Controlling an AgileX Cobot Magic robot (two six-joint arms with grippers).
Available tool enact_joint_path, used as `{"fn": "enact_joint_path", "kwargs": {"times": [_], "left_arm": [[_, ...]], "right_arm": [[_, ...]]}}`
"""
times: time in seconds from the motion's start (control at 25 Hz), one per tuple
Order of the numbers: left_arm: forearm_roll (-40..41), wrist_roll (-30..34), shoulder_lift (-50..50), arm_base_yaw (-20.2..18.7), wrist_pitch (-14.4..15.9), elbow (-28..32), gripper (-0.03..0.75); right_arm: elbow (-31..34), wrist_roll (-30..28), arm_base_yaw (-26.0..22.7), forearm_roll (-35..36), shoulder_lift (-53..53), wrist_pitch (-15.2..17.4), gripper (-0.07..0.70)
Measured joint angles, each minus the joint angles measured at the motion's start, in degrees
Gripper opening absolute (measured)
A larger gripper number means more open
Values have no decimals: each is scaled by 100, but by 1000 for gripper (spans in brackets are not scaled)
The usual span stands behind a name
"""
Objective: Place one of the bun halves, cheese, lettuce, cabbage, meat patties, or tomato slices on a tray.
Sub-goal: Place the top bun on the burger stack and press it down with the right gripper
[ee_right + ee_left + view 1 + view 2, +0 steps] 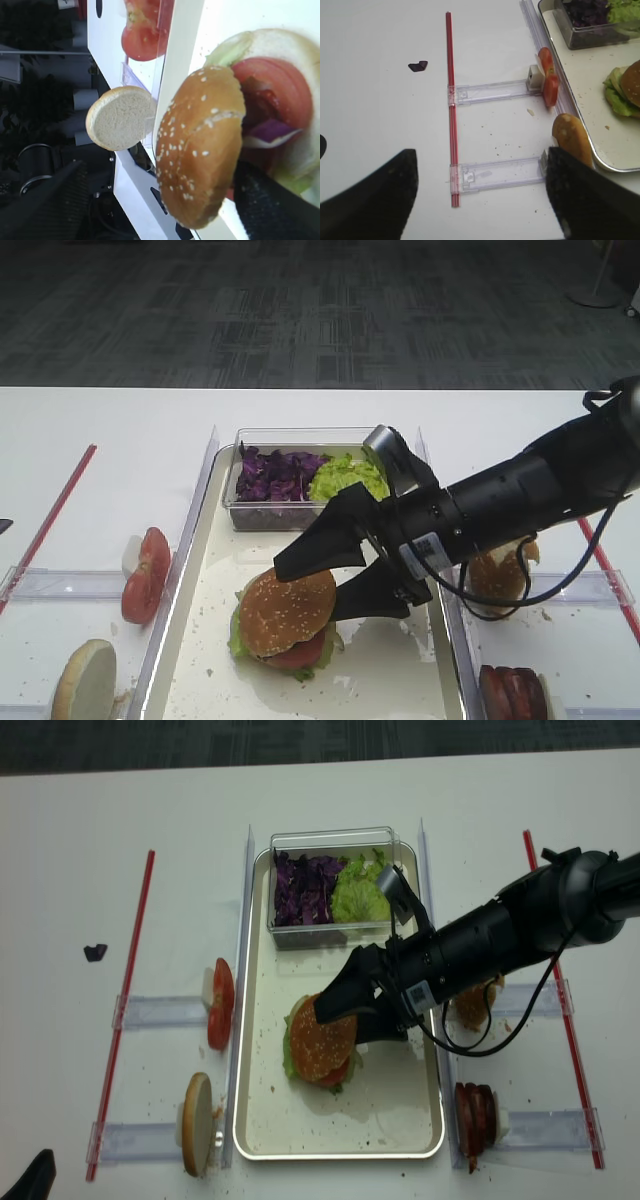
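The sesame bun top (pixel 286 612) caps a stack of tomato and lettuce (pixel 238 632) on the cream tray (pixel 385 670). My right gripper (pixel 306 592) is open, one finger on each side of the bun. In the right wrist view the bun top (pixel 200 145) fills the middle; the left finger (pixel 47 200) stands well off it and the right finger (pixel 272 207) is close by its side. Tomato (pixel 280 90) and a purple cabbage shred (pixel 272 131) show beneath. My left gripper (pixel 480 165) hangs open over bare table at the front left (pixel 25 1180).
A clear tub at the tray's back holds cabbage (pixel 305 890) and lettuce (pixel 358 895). Left of the tray stand tomato slices (pixel 218 1005) and a pale bun half (pixel 197 1123) on clear holders. Meat patties (pixel 478 1113) and a brown bun half (pixel 470 1007) sit on the right. Red straws (pixel 125 1000) flank both sides.
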Motion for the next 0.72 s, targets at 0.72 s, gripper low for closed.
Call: {"fn": "enact_joint_path", "kwargs": {"times": [0.72], "left_arm": [[0,0,0,0,0,0,491]], "right_arm": [[0,185,-29,-219,0,-67,615]]}}
